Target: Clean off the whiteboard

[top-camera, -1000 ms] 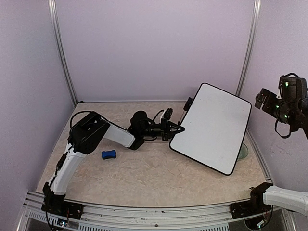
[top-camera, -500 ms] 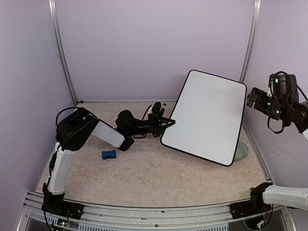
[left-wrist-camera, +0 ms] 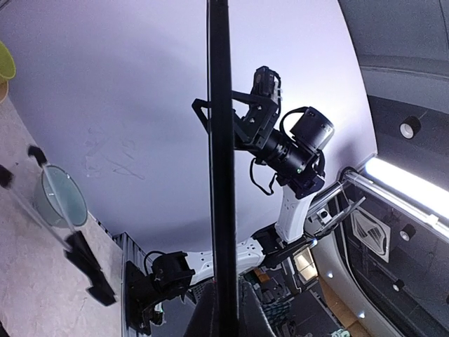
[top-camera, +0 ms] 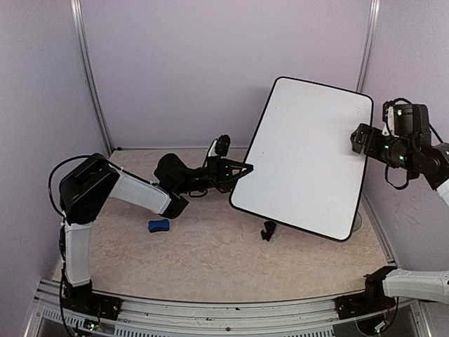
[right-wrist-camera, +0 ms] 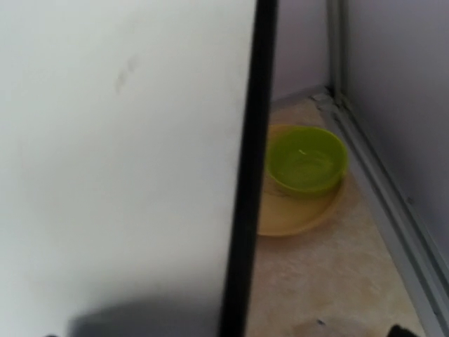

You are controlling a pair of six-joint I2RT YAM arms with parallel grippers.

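Whiteboard (top-camera: 305, 158) hangs tilted, left jaws clamped on its edge; right jaws open.

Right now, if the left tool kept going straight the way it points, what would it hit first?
The whiteboard. The left tool appears clamped on its left edge, so going on would likely just push the board toward the right tool, which is open by the opposite edge.

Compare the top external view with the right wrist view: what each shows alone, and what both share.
Only the top external: the left gripper holding the whiteboard by one edge and the right gripper open by the opposite edge, and the blue eraser. Only the right wrist: a green bowl on a yellow plate. Both: the whiteboard's white face and black frame, and the tabletop.
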